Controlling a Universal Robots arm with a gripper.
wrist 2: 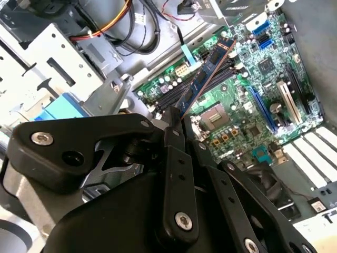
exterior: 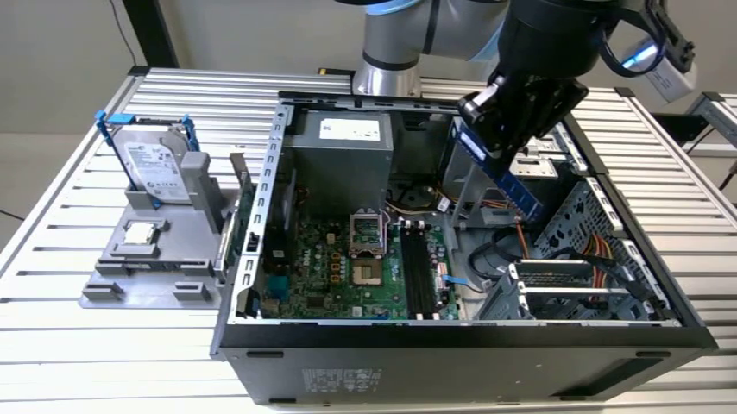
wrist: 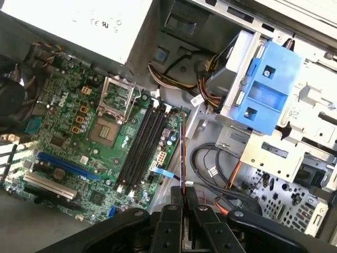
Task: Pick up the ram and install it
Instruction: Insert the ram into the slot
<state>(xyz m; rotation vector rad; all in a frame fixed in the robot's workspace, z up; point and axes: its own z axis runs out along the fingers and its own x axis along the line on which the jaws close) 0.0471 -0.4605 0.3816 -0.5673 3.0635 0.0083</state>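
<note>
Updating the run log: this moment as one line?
gripper: shut on ram | ram: aloft over open computer case, not seated | memory slots: empty

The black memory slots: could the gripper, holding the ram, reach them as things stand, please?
Probably yes: the gripper holds the ram above the open case, and the slots inside look empty and uncovered.

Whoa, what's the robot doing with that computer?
The robot arm's gripper is pinching the ram, a long bluish stick, and holding it in the air over the open computer case. The black slots on the green motherboard are empty, so the ram is not plugged in yet.
</note>
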